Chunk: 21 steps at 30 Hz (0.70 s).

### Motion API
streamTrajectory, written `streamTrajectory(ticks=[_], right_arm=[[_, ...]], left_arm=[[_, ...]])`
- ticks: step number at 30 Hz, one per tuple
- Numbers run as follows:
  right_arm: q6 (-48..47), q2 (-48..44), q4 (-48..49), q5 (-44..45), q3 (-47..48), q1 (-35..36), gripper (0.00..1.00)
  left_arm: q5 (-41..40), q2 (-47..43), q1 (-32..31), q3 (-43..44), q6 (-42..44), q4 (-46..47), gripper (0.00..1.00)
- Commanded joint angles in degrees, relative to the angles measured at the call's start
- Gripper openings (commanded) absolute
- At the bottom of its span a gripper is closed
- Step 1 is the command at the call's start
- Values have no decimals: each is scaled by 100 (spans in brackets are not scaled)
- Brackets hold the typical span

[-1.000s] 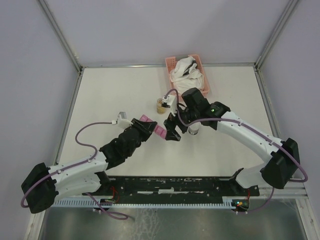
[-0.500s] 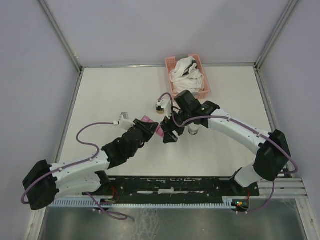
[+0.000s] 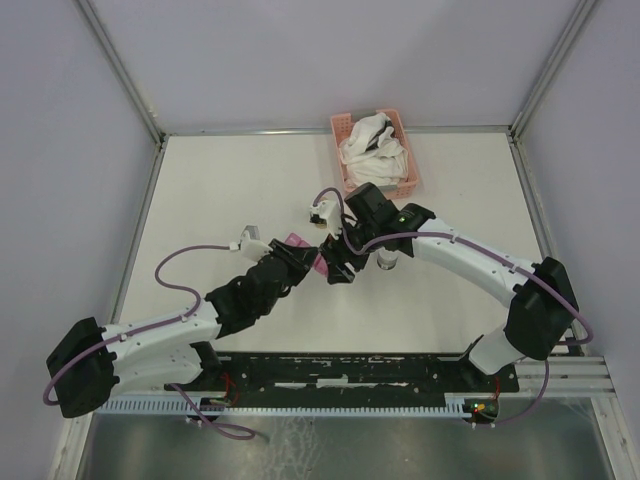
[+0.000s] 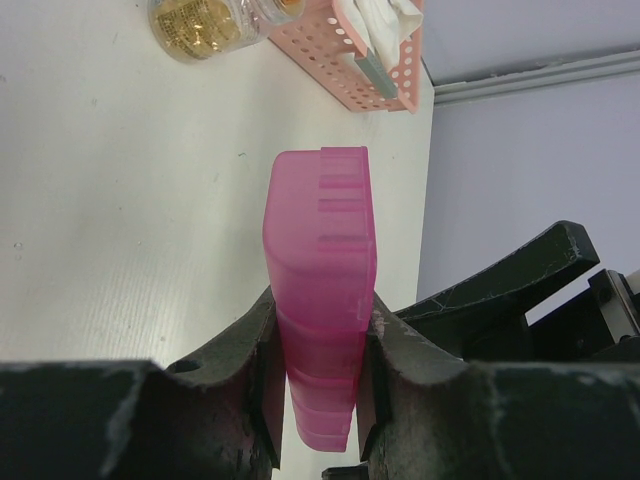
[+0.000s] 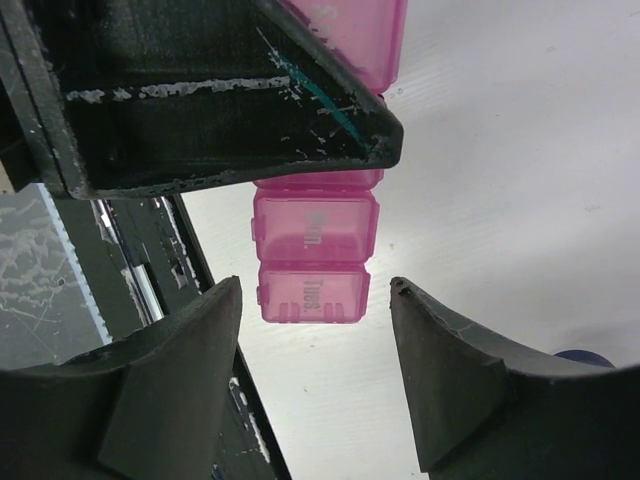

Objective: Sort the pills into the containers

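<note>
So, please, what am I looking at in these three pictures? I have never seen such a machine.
These are two robot arms, the left arm and the right arm, bolted at the near edge of a white table. One picture looks down from above. The other two come from a small camera on each wrist, so you see each claw's own fingers. The left claw is shut on a pink pill box, a strip of compartments. The right claw is open, with its fingers on either side of the strip's end, not touching it. On the table are a pink basket with white cloths and a small clear jar with yellowish contents.
</note>
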Motion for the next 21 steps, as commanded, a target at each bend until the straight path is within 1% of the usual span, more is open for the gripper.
streamTrajectory(ticks=[1, 15, 19, 21], right_arm=[[-6, -28, 170, 182, 182, 34, 69], [5, 101, 155, 191, 210, 86, 66], [-10, 44, 156, 243, 221, 84, 62], [-19, 25, 140, 252, 220, 86, 57]], left_arm=[[-281, -17, -54, 261, -216, 210, 3], [-225, 30, -86, 272, -199, 317, 3], [-213, 0, -93, 247, -187, 318, 3], [-224, -14, -88, 243, -186, 318, 3]])
